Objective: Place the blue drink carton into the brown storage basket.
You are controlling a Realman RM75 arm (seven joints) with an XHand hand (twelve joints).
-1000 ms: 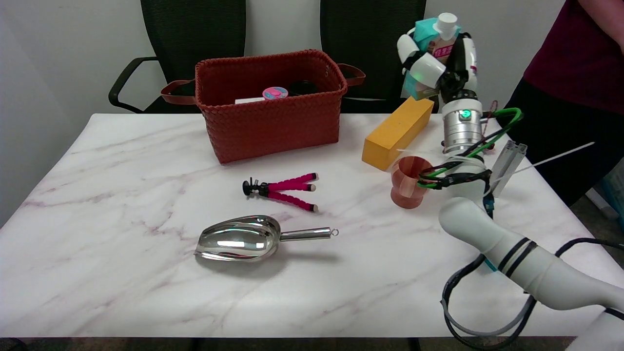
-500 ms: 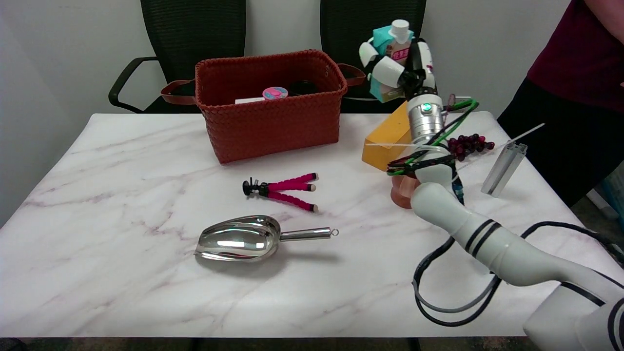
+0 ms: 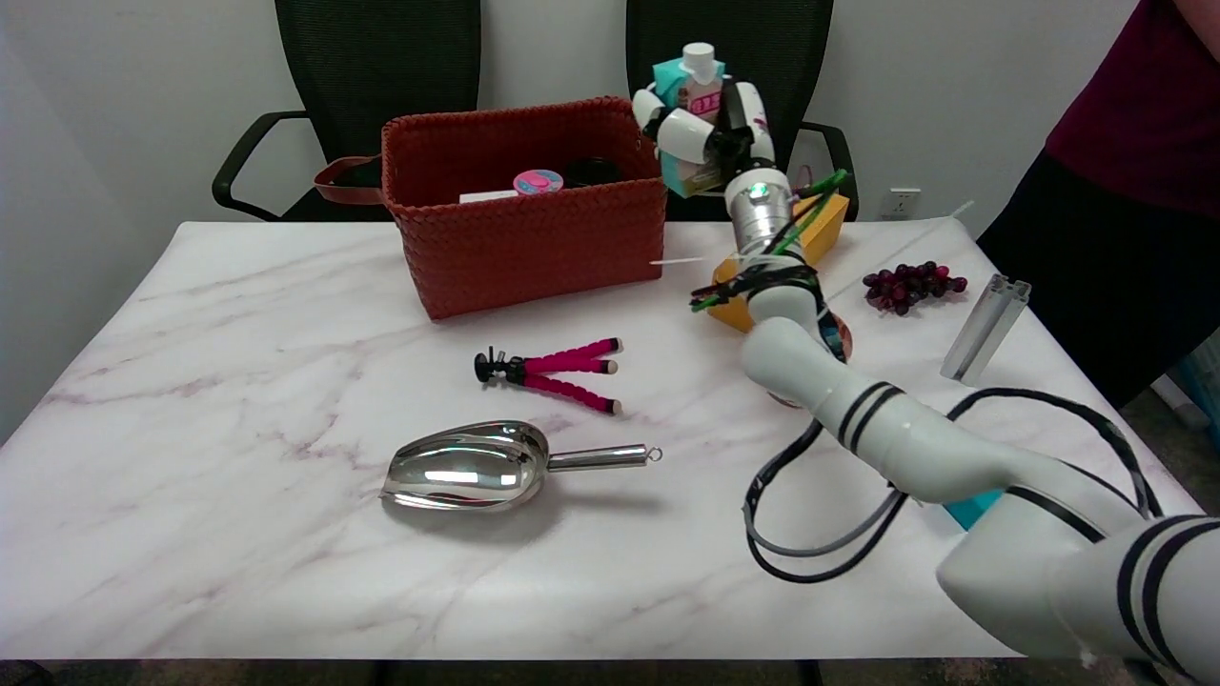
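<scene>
We see the right hand with its fingers wrapped around the blue drink carton, holding it upright in the air just beside the right end of the brown storage basket, about level with the rim and not yet over the opening. We judge the chief risk to be the carton's base or the fingers catching that woven wall or the handle behind it, which could shove the basket or twist the carton loose. A release this short of the opening would drop it outside, toward the yellow block to the basket's right. The basket already holds a pink-lidded item, so the carton may land tilted. The basket stands on a white marble-patterned table; in front of it lie a pink-legged mini tripod and a steel scoop, while grapes lie well to its right. Black chairs stand behind it against a pale wall, and a person stands far right.
</scene>
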